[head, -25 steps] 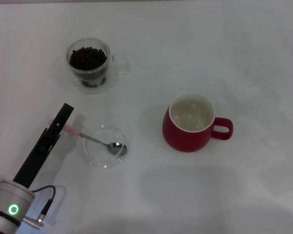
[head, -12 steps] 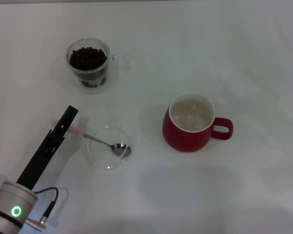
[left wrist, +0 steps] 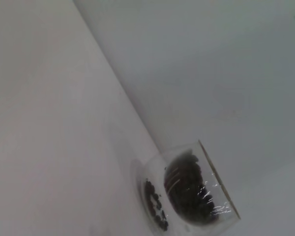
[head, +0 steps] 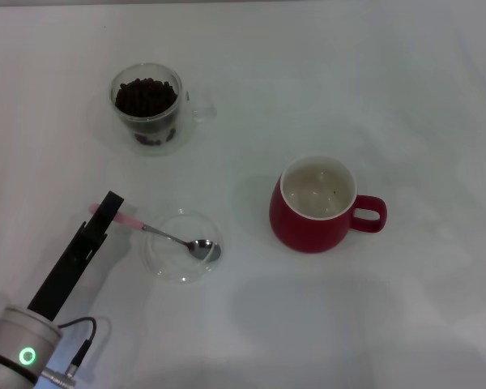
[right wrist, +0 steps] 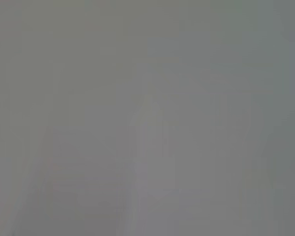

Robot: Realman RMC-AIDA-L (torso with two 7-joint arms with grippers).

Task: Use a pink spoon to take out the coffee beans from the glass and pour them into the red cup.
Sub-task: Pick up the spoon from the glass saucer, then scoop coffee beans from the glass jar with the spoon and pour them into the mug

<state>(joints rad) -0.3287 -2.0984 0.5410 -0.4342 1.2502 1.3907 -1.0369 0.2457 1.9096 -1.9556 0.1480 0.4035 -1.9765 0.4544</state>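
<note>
Left claw (head: 107, 208) at pink spoon (head: 158, 232) handle, grip unclear; bowl in saucer (head: 181, 245); glass (head: 148, 108) beyond

The bench (head: 405, 97) is plain and white. The glass (head: 148, 109) stands on it at the far left, full of dark coffee beans (head: 146, 96). The red cup (head: 317, 205) stands near the middle. A flat clear saucer (head: 181, 245) lies on the bench, left of the red cup.
</note>
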